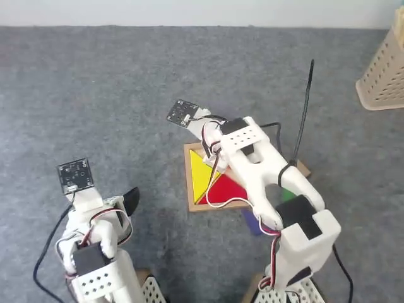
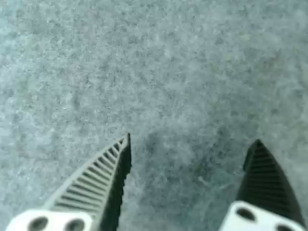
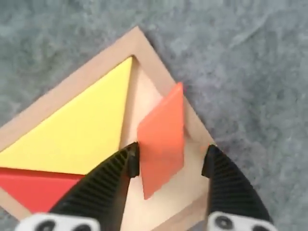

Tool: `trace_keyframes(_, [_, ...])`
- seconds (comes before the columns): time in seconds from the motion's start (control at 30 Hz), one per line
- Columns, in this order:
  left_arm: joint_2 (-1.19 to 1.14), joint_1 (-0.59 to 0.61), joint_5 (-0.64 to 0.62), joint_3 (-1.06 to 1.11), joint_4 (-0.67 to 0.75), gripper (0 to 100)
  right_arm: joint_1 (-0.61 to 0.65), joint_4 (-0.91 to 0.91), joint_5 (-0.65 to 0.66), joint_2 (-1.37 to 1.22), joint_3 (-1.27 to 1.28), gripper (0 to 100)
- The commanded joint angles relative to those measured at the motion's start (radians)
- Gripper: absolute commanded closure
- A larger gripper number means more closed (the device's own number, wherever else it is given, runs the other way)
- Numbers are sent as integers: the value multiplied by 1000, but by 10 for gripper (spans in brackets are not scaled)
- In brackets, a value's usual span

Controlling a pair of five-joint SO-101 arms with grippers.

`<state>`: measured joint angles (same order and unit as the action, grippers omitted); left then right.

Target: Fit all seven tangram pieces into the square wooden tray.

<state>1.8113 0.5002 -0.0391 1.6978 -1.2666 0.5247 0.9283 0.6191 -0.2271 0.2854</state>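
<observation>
Currently the right arm [image 1: 271, 183] stretches from its base at the near edge of the table, forward and to the left, with its wrist bent down over the wooden tray [image 1: 192, 189]. The right gripper [image 3: 172, 154] hangs over one corner of the tray with its jaws partly spread. An orange piece [image 3: 161, 142] lies between them. It is a slanted four-sided tile, tipped at an angle, and its upper corner reaches the tray's rim. One finger [image 3: 103, 185] touches the tile's edge, while the other finger [image 3: 231, 187] stands clear of it, so the tile is not clamped.

Inside the tray, a yellow triangle [image 3: 82, 130] fills the part beside the orange piece, and a red triangle [image 3: 33, 187] sits against its long side. In the high view a blue piece [image 1: 251, 221] lies on the grey carpet [image 1: 126, 82] just outside the tray's near edge, partly under the arm. A green piece [image 1: 289, 194] peeks out beside the arm; whether it is in the tray cannot be told.

The left arm [image 1: 95, 252] is folded back close to its base, well apart from the tray. The left gripper [image 2: 192, 139] points down at bare carpet, jaws spread wide and holding nothing.

A cream basket [image 1: 385, 69] stands at the far right corner.
</observation>
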Motion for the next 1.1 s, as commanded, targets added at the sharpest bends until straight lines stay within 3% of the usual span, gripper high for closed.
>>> trace_keyframes(0.0, [12, -2, 2, -13, 2, 646, 5, 30, -15, 130, -9, 785])
trace_keyframes(0.1, [12, -2, 2, -13, 2, 646, -16, 48, -41, 203, -8, 820])
trace_keyframes(0.3, [12, -2, 2, -13, 2, 646, -33, 31, -215, 283, 41, 949])
trace_keyframes(0.4, [12, -2, 2, -13, 2, 646, -38, -77, -255, 268, 114, 991])
trace_keyframes(0.53, [12, -2, 2, -13, 2, 646, -41, -196, -293, 222, 158, 990])
trace_keyframes(1.07, [12, -2, 2, -13, 2, 646, -8, -266, -333, 113, 135, 990])
